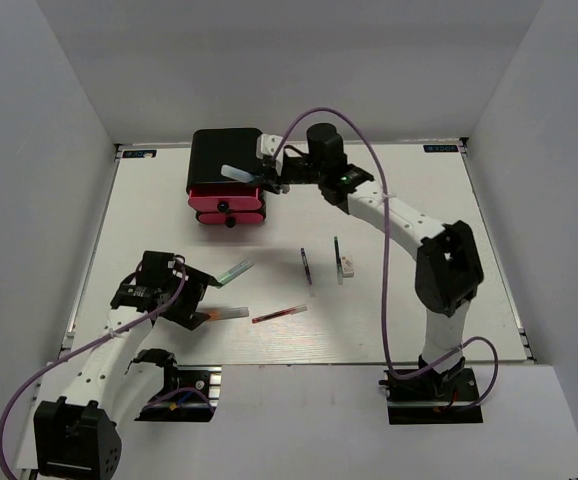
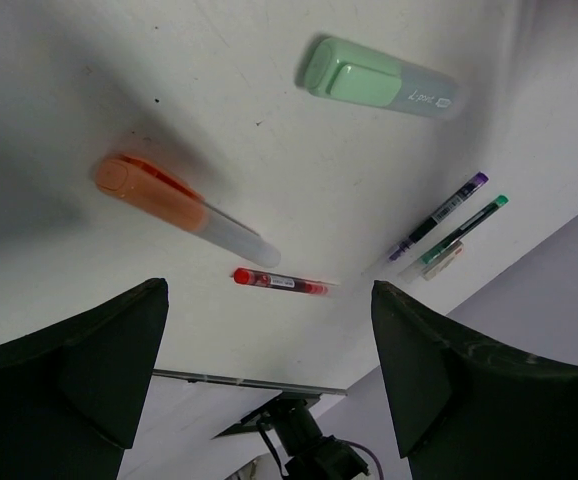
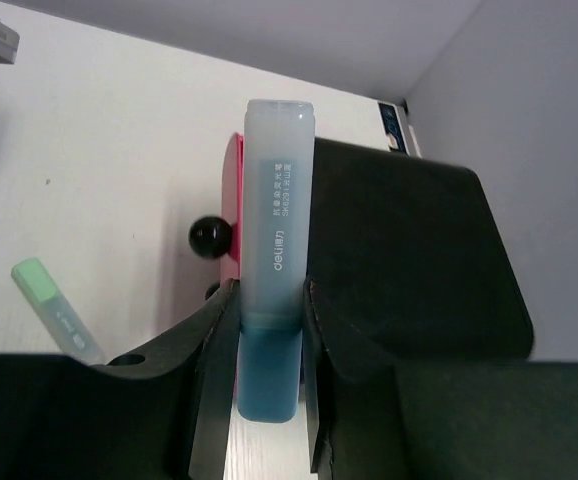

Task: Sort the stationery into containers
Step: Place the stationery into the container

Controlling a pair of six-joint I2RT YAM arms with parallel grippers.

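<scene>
The containers are pink-red drawers [image 1: 227,203] with black knobs [image 3: 209,237], set in a rounded black box [image 1: 224,155] at the back of the table. My right gripper [image 1: 265,178] is shut on a light-blue marker [image 3: 277,250], which it holds above the box's front edge, over the pink drawer front [image 3: 231,215]. My left gripper [image 1: 182,300] hangs open and empty near the front left. Beyond its fingers lie the green marker [image 2: 379,82], the orange marker [image 2: 179,208], the thin red pen [image 2: 279,282], two dark pens [image 2: 439,215] and the small white block [image 2: 442,262].
The two dark pens [image 1: 307,266] and the white block [image 1: 347,266] lie mid-table, right of the green marker [image 1: 235,269]. The orange marker [image 1: 227,314] and the red pen [image 1: 279,314] lie near the table's front edge [image 1: 299,362]. Grey walls enclose three sides.
</scene>
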